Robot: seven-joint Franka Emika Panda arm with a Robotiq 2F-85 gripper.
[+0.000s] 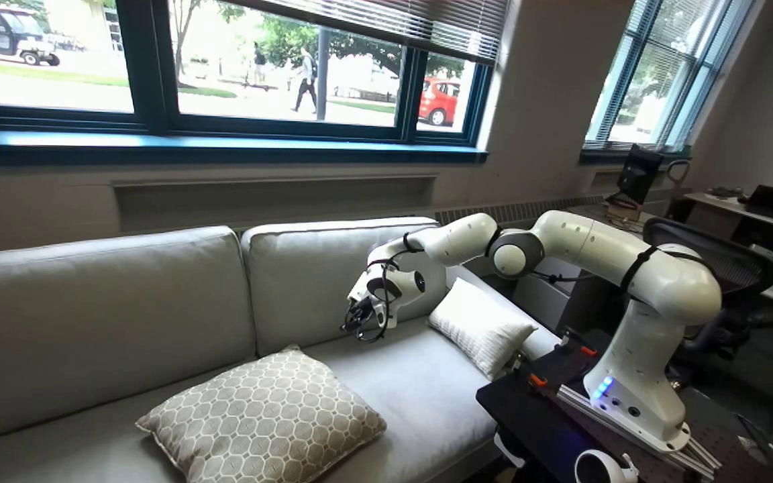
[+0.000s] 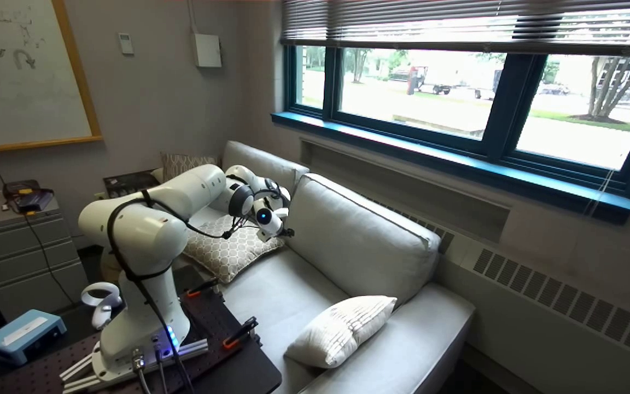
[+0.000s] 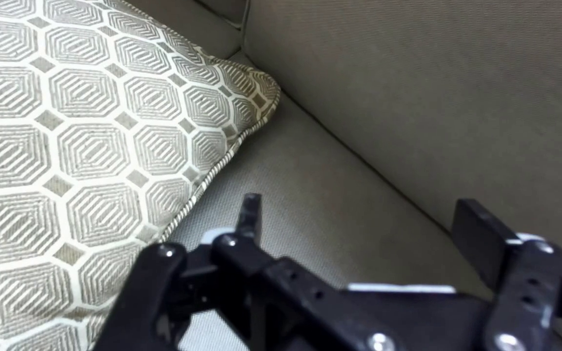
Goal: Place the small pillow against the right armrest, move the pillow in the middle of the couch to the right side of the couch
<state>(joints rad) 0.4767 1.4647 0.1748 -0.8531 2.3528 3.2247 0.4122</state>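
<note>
One small pillow leaning on armrest; patterned pillow lying apart from it on couch; claw spread, hanging over seat near patterned pillow and backrest

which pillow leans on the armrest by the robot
The small pillow, ribbed cream, tilted against the right armrest. The large lattice-patterned pillow lies on the couch away from it, and a third pillow, also patterned, is at the far end.

A cream pillow leans on the right armrest; a tan latticed pillow lies on the couch.
</note>
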